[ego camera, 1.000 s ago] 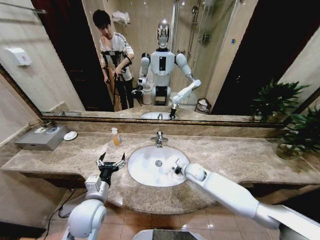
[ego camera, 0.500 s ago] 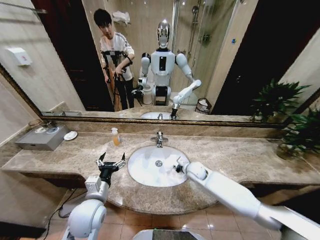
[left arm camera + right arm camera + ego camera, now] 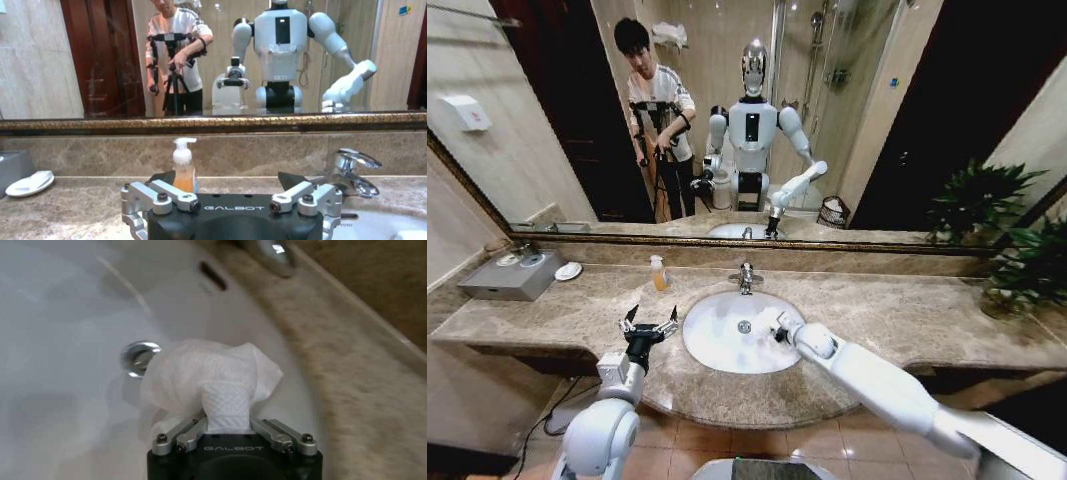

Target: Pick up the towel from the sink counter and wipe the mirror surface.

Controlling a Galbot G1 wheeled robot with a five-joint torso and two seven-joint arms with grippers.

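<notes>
Gripping the towel (image 3: pixel 212 385), right "GALBOT"-marked end effector (image 3: pixel 227 432) apparently over basin (image 3: pixel 60 340).

White towel (image 3: pixel 210 385), mottled beige counter (image 3: pixel 907 315)

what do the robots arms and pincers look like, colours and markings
Both arms are smooth white shells with rounded grey-white joints. The left pincer has a black body with silver metal finger linkages held by dark bolts, and black fingertips. The right pincer is built the same: black housing, silver bolted links. Each housing carries the word GALBOT in pale letters. A white boxy wrist module sits behind the left pincer.
</notes>
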